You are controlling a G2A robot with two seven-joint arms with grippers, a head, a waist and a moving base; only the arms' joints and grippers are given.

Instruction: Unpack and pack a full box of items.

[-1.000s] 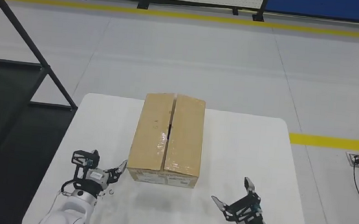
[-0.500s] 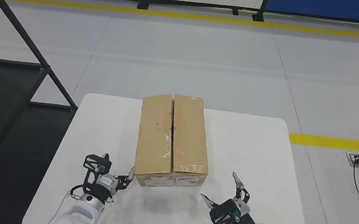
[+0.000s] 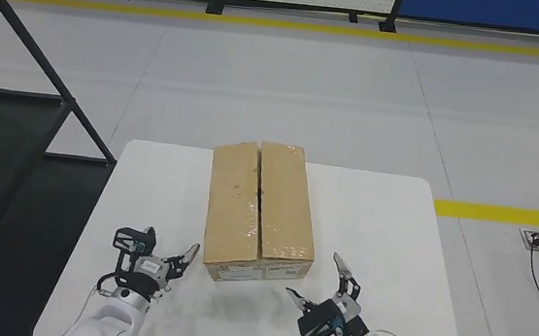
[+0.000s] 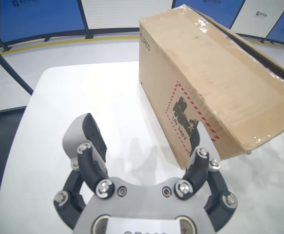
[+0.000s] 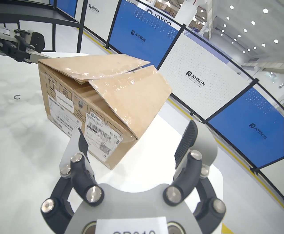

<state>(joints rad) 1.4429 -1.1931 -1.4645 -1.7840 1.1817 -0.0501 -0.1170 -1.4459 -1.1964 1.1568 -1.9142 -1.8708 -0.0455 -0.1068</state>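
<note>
Smooth white bench carries a taped brown cardboard box; my left gripper at seven o'clock, right gripper at five, gape empty near its corners.

Fig.: box, long side facing left claw: red-dashed hazard label w/ black pictogram + number code, just beyond claw's box-side finger. Box end facing right claw: white barcode labels, printed handling symbols. Far beyond: logo print on wall panels.
</note>
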